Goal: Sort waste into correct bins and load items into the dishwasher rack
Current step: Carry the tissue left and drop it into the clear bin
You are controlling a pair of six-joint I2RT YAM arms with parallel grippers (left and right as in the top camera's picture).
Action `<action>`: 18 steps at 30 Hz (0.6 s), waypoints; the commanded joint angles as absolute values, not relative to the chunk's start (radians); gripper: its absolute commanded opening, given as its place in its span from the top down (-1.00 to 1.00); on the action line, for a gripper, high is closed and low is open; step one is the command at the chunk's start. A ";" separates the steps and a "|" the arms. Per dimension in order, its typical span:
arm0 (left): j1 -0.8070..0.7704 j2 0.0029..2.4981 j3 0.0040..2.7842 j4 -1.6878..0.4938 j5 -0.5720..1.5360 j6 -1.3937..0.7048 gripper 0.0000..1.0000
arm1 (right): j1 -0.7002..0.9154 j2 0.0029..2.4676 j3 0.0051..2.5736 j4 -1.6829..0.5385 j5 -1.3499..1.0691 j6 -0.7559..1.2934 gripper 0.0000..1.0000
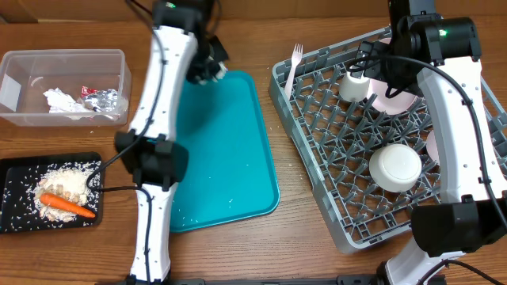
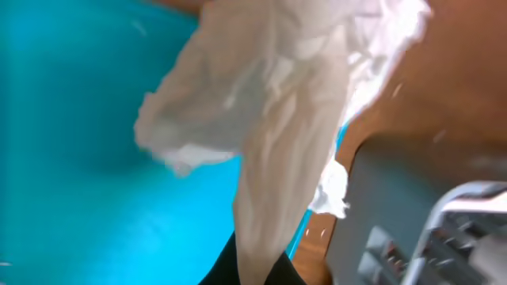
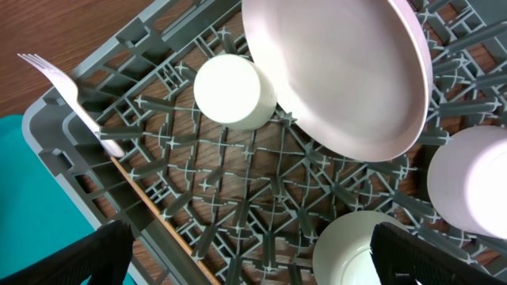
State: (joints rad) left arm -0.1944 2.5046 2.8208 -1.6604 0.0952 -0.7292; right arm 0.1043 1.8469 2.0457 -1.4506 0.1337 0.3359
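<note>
Bright, even light fills the overhead view, which is sharp, with soft shadows beside the dishwasher rack. The left wrist view is blurred: the crumpled napkin is out of focus and washed out, and the teal serving tray behind it is smeared. The right wrist view is crisp, with a mild sheen on the plate.

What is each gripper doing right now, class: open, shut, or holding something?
Left gripper: shut on a crumpled white napkin.
Right gripper: open, empty, above the dishwasher rack.
</note>
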 commanded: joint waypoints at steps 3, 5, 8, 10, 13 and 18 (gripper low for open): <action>-0.029 2.503 3.008 -1.690 0.061 -0.692 0.91 | 0.101 1.825 2.060 -1.446 0.130 0.338 -1.00; 0.026 2.503 3.013 -1.689 0.059 -0.714 0.90 | 0.101 1.824 2.060 -1.446 0.130 0.338 -1.00; 0.099 2.506 3.004 -1.689 0.027 -0.741 0.90 | 0.101 1.824 2.060 -1.446 0.130 0.338 -1.00; 0.146 2.507 2.987 -1.688 -0.017 -0.748 0.88 | 0.101 1.824 2.060 -1.446 0.130 0.338 -1.00; 0.204 2.507 2.959 -1.682 -0.089 -0.748 0.84 | 0.101 1.824 2.060 -1.446 0.130 0.338 -1.00; 0.286 2.508 2.896 -1.661 -0.199 -0.748 0.71 | 0.101 1.824 2.060 -1.446 0.130 0.338 -1.00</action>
